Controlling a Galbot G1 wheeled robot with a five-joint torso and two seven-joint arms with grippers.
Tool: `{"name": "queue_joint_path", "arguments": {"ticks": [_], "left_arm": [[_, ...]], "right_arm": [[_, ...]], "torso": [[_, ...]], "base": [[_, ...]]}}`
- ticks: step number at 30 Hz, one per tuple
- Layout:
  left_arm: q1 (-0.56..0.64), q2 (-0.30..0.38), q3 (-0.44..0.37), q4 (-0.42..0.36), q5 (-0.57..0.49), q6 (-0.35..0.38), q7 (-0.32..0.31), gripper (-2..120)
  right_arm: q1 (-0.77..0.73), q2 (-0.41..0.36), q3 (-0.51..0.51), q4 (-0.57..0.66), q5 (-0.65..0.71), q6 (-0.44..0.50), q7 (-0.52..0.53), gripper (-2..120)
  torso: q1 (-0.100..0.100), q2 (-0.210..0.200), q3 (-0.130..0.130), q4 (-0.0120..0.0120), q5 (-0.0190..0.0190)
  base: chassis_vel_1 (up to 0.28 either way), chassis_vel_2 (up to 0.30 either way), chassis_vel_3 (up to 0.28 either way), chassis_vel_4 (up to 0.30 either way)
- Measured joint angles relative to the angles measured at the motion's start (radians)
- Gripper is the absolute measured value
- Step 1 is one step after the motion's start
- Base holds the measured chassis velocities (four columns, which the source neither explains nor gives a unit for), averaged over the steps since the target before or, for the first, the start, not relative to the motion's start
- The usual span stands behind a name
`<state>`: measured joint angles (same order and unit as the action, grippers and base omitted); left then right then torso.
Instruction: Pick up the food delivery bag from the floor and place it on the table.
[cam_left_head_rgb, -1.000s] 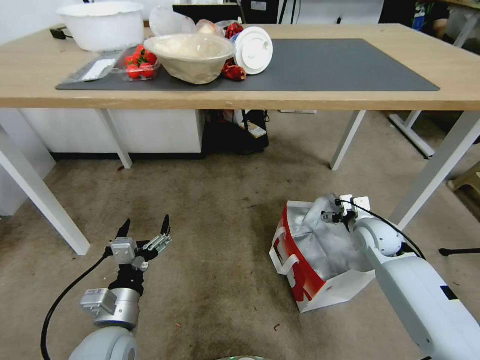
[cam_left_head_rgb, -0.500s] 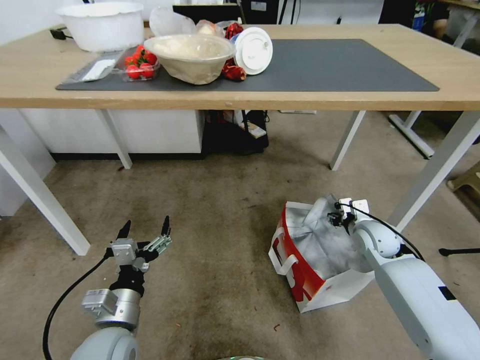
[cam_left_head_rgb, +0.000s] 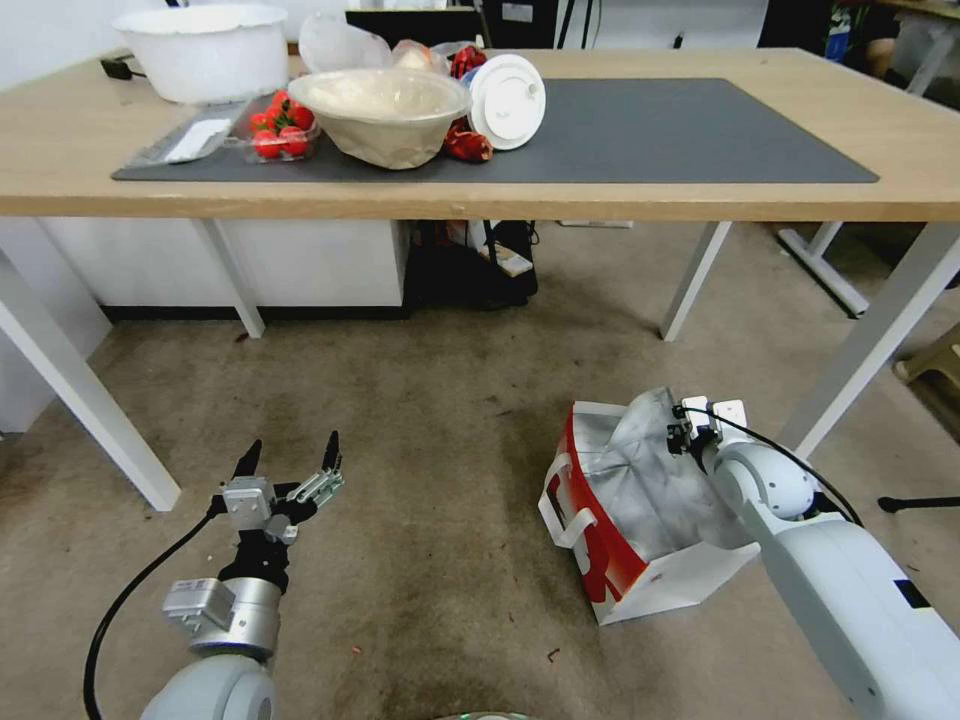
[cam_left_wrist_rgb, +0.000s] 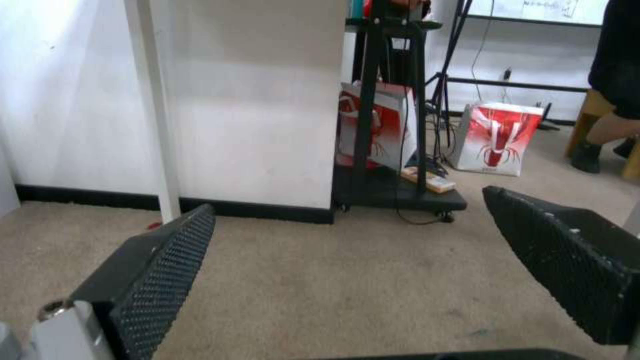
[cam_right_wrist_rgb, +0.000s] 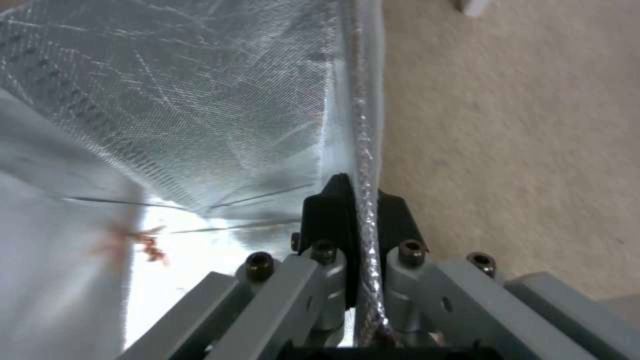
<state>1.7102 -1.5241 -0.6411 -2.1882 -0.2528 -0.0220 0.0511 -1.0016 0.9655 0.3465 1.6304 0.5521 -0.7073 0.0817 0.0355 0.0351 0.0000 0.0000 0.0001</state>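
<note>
- Beige carpet (cam_left_head_rgb: 430, 440) covers the floor in front of the desk (cam_left_head_rgb: 700, 190), which carries a dark grey mat (cam_left_head_rgb: 650, 130).
- The food delivery bag (cam_left_head_rgb: 610, 520) stands on the carpet to the robot's right, mouth up and foil lining showing, red side panel facing the left arm.
- The right pincer (cam_right_wrist_rgb: 360, 210) is closed on the bag's foil rim, at the far upper edge.
- The left pincer (cam_left_head_rgb: 290, 465) hovers low over the carpet, well apart from the bag, with fingers (cam_left_wrist_rgb: 167, 260) wide and holding nothing.

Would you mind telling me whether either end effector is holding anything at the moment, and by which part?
The right end effector is shut on the food delivery bag, pinching its foil-lined top rim. The left end effector is open, holding nothing.
</note>
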Motion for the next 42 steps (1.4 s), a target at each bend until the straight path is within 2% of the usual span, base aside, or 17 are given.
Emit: {"name": "queue_joint_path", "arguments": {"ticks": [7,9,11,13,18,20,22,25,29,32,34,35,42], "left_arm": [[-0.002,-0.003,0.004,0.002,0.0,-0.001,0.0,100],[-0.004,-0.007,0.009,0.006,0.003,-0.005,0.0,100],[-0.004,-0.007,0.009,0.007,0.004,-0.006,0.0,100],[-0.004,-0.009,0.011,0.009,0.004,-0.01,0.0,100],[-0.004,-0.009,0.012,0.009,0.004,-0.013,0.0,100],[-0.004,-0.008,0.012,0.009,0.005,-0.014,0.0,100],[-0.004,-0.008,0.012,0.009,0.005,-0.015,0.0,100],[-0.004,-0.005,0.012,0.008,0.005,-0.017,0.0,100],[-0.005,-0.003,0.011,0.007,0.005,-0.018,0.0,100],[-0.006,-0.002,0.012,0.004,0.005,-0.019,0.0,100],[-0.006,-0.002,0.012,0.004,0.005,-0.019,0.0,100],[-0.005,-0.002,0.013,0.002,0.005,-0.021,0.0,100],[-0.005,-0.001,0.015,-0.001,0.005,-0.025,0.001,100]], "right_arm": [[-0.064,-0.097,0.043,0.131,0.118,0.04,-0.108,0],[-0.093,-0.171,0.059,0.2,0.175,0.073,-0.181,0],[-0.096,-0.178,0.061,0.207,0.178,0.077,-0.191,0],[-0.125,-0.254,0.082,0.271,0.217,0.121,-0.286,0],[-0.144,-0.315,0.102,0.326,0.268,0.164,-0.358,0],[-0.156,-0.365,0.109,0.355,0.313,0.24,-0.426,0],[-0.158,-0.387,0.115,0.364,0.323,0.263,-0.458,0],[-0.172,-0.465,0.143,0.403,0.382,0.352,-0.563,0],[-0.181,-0.516,0.162,0.422,0.421,0.404,-0.645,0],[-0.216,-0.59,0.197,0.441,0.478,0.455,-0.765,0],[-0.225,-0.604,0.206,0.446,0.489,0.458,-0.784,0],[-0.245,-0.643,0.232,0.464,0.507,0.454,-0.804,0],[-0.267,-0.74,0.264,0.534,0.59,0.423,-0.78,0]], "torso": [[0.0,0.0,0.0,-0.0002,0.0],[0.0,0.0,0.0,-0.0002,-0.0002],[0.0,0.0,0.0,-0.0002,-0.0002],[0.0,0.0,0.0,-0.0002,-0.0001],[0.0,0.0,0.0,-0.0001,-0.0001],[0.0,0.0,0.0,-0.0001,0.0001],[0.0,0.0,0.0,-0.0001,0.0],[0.0,0.0,0.0,-0.0001,-0.0001],[0.0,0.0,0.0,0.0,-0.0001],[0.0,0.0,0.0,0.0,-0.0001],[0.0,0.0,0.0,-0.0002,0.0],[0.0,0.0,0.0,-0.0002,0.0],[0.0,0.0,0.0,0.0,-0.0001]], "base": [[0.0,0.0,0.0,0.0],[0.0,0.0,0.0,0.0],[0.0,0.0,0.0,0.0],[0.0,0.0,0.0,0.0],[0.0,0.0,0.0,0.0],[0.0,0.0,0.0,0.0],[0.0,0.0,0.0,0.0],[0.0,0.0,0.0,0.0],[0.0,0.0,0.0,0.0],[0.0,0.0,0.0,0.0],[0.0,0.0,0.0,0.0],[0.0,0.0,0.0,0.0],[0.0,0.0,0.0,0.0]]}}
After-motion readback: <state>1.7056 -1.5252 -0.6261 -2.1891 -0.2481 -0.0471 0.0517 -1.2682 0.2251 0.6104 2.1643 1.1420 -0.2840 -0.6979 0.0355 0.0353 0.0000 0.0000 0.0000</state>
